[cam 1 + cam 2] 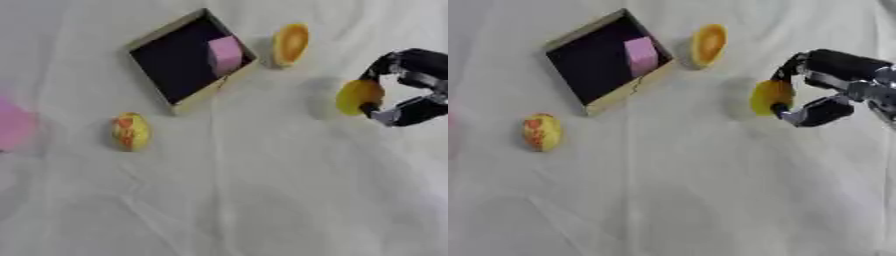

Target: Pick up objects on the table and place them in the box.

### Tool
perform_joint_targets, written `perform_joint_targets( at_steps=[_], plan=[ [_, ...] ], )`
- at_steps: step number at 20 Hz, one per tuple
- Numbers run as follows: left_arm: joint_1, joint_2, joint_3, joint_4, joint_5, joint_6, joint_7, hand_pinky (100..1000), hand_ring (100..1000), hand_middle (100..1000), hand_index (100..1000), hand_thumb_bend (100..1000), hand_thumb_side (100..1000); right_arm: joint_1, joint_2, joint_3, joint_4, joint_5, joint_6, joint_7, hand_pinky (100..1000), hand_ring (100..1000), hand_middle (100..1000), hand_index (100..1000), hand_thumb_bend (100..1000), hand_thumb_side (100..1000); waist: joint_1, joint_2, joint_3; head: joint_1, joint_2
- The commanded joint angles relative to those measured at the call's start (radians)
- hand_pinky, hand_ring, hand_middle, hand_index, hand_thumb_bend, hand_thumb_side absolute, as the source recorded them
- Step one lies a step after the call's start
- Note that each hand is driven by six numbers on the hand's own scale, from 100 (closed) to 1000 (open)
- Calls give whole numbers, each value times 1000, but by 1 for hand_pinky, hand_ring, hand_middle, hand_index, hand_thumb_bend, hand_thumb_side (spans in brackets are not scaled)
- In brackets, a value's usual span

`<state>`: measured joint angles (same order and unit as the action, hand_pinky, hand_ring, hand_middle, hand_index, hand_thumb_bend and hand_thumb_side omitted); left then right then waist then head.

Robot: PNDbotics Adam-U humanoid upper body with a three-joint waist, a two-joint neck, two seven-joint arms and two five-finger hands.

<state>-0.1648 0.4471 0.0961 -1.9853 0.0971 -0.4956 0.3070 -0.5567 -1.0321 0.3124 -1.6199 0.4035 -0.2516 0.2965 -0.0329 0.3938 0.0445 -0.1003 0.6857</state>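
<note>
The right hand (820, 90) comes in from the 3 o'clock side and pinches a round yellow piece (770, 97) between its curled fingers and thumb, above the white cloth (262, 200). The box (154, 40), with a dark inside and pale walls, lies at 11 o'clock. A pink block (225, 54) leans inside it against the wall nearest the hand. An orange slice-like thing (290, 44) stands just beside the box, at 1 o'clock. A yellow and red egg-shaped thing (130, 131) lies at 9 o'clock, and a pink shape (13, 125) shows at the left edge.
</note>
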Motion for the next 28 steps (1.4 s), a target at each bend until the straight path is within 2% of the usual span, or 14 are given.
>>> perform_joint_targets(
  at_steps=[1,5,8,11,13,16,21,28],
  plan=[
    [-3,15,4,-15,4,-2,-2,708,664,656,816,100,564,-42,-61,-37,-96,-45,7,-1,853,764,467,619,100,338,-6,-15,1,-4,1],
    [-5,22,1,-15,6,-3,-6,709,664,656,816,100,564,-150,-46,-23,-146,-86,13,18,850,761,463,616,100,317,-14,-17,9,-13,2],
    [-13,28,-5,-15,10,-3,-11,709,664,657,815,100,565,-271,11,8,-128,-110,24,50,854,761,461,616,100,294,-22,-17,19,-25,1],
    [-29,35,-13,-15,18,-6,-20,709,665,657,815,100,565,-400,101,51,-58,-115,26,97,858,762,455,604,100,309,-28,-13,33,-40,-5],
    [-44,41,-21,-15,24,-9,-29,709,665,657,815,100,565,-480,175,74,17,-99,18,120,862,767,455,605,100,275,-34,-6,50,-57,-12],
    [-63,47,-29,-15,35,-11,-41,709,665,657,815,100,565,-564,275,83,140,-52,-19,122,862,771,457,609,100,272,-44,5,78,-81,-23],
    [-101,55,-40,-15,46,-17,-58,709,663,656,815,100,564,-636,387,46,332,55,-88,72,869,782,467,626,100,257,-71,42,137,-123,-61],
    [-131,57,-46,-15,54,-20,-72,708,662,654,815,100,562,-670,454,-10,509,185,-176,-12,877,805,495,658,100,264,-92,84,181,-148,-93]
  ],
)
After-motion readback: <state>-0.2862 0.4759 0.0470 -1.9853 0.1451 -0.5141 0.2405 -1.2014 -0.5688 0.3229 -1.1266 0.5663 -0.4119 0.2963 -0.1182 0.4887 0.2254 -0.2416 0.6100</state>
